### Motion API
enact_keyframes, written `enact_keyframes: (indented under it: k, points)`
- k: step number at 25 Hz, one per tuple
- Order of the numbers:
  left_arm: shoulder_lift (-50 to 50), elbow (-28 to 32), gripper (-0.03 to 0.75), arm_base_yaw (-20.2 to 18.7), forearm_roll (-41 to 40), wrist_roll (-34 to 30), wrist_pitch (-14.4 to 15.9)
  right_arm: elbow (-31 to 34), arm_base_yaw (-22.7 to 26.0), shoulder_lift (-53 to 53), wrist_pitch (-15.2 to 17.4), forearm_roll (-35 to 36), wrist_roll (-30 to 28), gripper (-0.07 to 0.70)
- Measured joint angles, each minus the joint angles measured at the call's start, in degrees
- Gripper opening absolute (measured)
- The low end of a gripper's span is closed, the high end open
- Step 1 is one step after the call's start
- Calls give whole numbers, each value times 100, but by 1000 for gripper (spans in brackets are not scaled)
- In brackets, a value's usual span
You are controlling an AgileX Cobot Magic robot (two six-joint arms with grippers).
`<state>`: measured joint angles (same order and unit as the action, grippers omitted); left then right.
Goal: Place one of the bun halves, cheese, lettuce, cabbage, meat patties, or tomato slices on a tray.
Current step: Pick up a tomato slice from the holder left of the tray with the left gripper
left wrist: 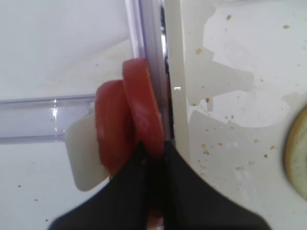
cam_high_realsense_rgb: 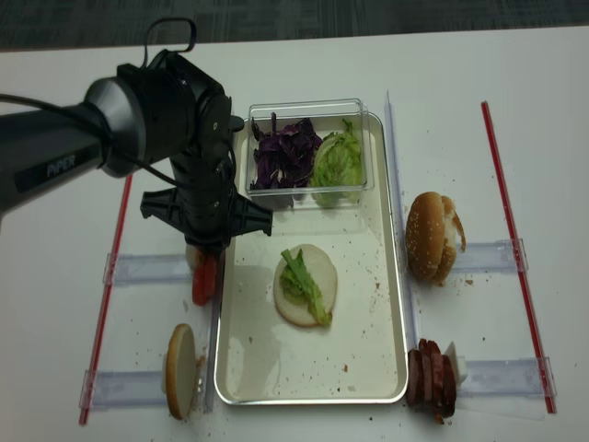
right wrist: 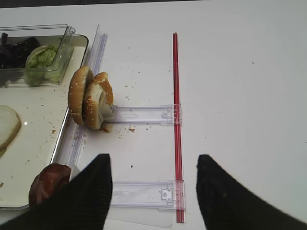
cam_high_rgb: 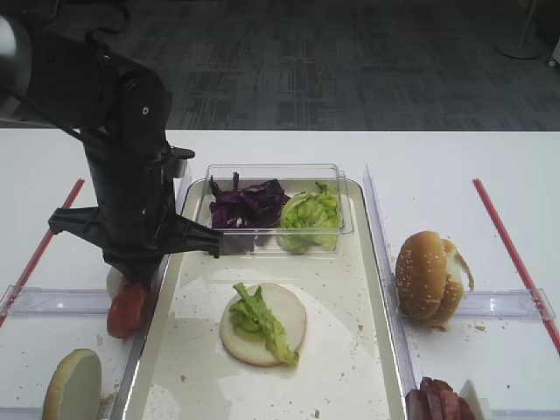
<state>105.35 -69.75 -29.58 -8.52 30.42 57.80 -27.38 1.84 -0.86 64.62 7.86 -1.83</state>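
Two tomato slices (left wrist: 112, 124) stand on edge just outside the tray's (left wrist: 230, 120) left rim. My left gripper (left wrist: 153, 148) is shut on the tomato slice (left wrist: 144, 105) nearer the rim. From above, the left gripper (cam_high_rgb: 131, 284) hangs over the red slices (cam_high_rgb: 127, 308) beside the tray (cam_high_rgb: 341, 341). A bun half (cam_high_rgb: 284, 328) with a lettuce (cam_high_rgb: 255, 317) leaf on it lies on the tray floor. My right gripper (right wrist: 153, 182) stands open over bare table, right of the meat patties (right wrist: 48, 182).
A clear box (cam_high_rgb: 341, 188) holding cabbage (cam_high_rgb: 247, 203) and lettuce (cam_high_rgb: 308, 219) sits at the tray's far end. Sesame bun halves (cam_high_rgb: 427, 278) stand right of the tray, another bun half (cam_high_rgb: 74, 385) at front left. Clear rails (right wrist: 144, 115) and red strips (right wrist: 176, 96) cross the table.
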Motion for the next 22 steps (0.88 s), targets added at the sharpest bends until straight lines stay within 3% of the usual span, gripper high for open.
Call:
enact_keyframes:
  k: [15,22]
  points:
    - [-667,0,13,0,2,-10,117,0,0,0,0,0,0,427]
    - [-821,0,13,0,434,-471,142,0,0,0,0,0,0,427]
